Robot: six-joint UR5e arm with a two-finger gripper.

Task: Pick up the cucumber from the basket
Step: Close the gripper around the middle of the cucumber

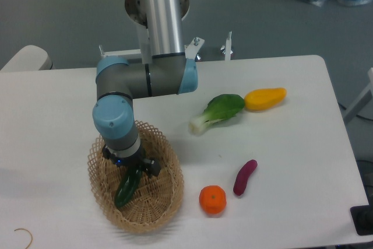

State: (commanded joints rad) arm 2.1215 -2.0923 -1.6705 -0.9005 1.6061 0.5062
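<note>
**A:** Start at the near edge of the table (pixel 303 161). What do you have there?

**B:** You have the basket (pixel 166 202) at the front left, oval and woven, with an open lattice rim. The cucumber (pixel 128 186) lies inside it, dark green and glossy, running from the lower left up toward the arm's wrist.

**A:** And the pincer?

**B:** Your pincer (pixel 132 166) is down inside the basket, right over the upper end of the cucumber. That end disappears under the dark pincer body, so the two overlap from this camera. The fingers stand wide apart, but you cannot tell whether they clamp the cucumber or only sit around it; the wrist hides that.

**A:** So where is the cucumber relative to it?

**B:** Directly below and in front of the pincer, its lower end resting on the basket floor toward the left wall.

**A:** What else, moving back?

**B:** Just right of the basket you see an orange (pixel 213 199), and beside that a small purple eggplant-like piece (pixel 245 177). Farther back sits a bok choy (pixel 218 112) with its white stem pointing left, and touching its leafy end a yellow mango-like fruit (pixel 265 98). A thin loop of wire or rubber band (pixel 23 236) lies at the near left corner.
</note>
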